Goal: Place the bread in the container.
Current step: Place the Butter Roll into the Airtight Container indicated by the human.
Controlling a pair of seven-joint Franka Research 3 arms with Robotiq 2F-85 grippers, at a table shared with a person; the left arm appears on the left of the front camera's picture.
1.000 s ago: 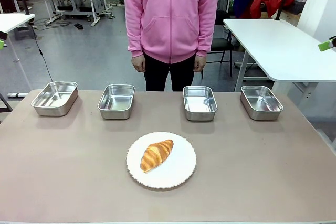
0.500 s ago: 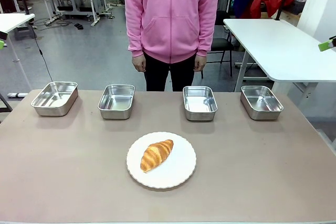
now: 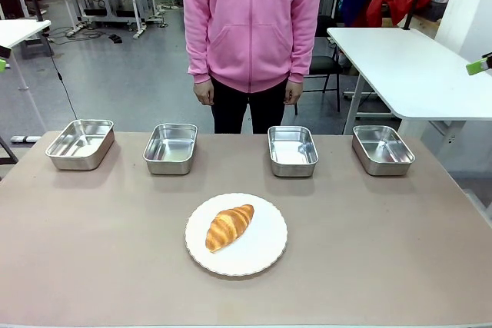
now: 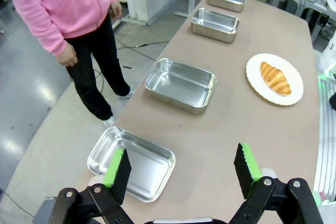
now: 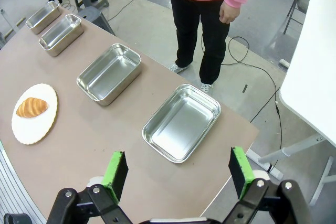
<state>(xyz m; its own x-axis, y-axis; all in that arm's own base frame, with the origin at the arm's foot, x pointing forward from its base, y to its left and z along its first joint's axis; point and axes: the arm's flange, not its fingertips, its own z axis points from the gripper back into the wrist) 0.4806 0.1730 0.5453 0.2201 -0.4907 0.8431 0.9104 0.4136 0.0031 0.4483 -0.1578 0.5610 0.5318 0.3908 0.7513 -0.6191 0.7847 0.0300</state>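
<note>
Over the left end of the table (image 3: 92,259): left gripper (image 4: 181,156) held high, green pads spread wide, nothing between them. Below it, at the far-left corner, the far-left pan (image 3: 79,142), shiny steel, bare inside. Next along the far edge, the second pan (image 3: 170,147), likewise bare.

Mid-table, nearer the near edge than the far one: a round white plate (image 3: 261,250) with the croissant (image 3: 229,226) lying slantwise on it, golden-brown, well apart from every pan (not in any of them). Behind the far edge, opposite the plate, a person (image 3: 250,28) in a pink hoodie, standing with arms down and hands loose at the sides, touching nothing.

Further right along the far edge: the third pan (image 3: 292,150), then the far-right pan (image 3: 382,149) by the far-right corner, both bare. Over the right end of the table: right gripper (image 5: 177,161), also high, fingers set far apart, gripping nothing.
</note>
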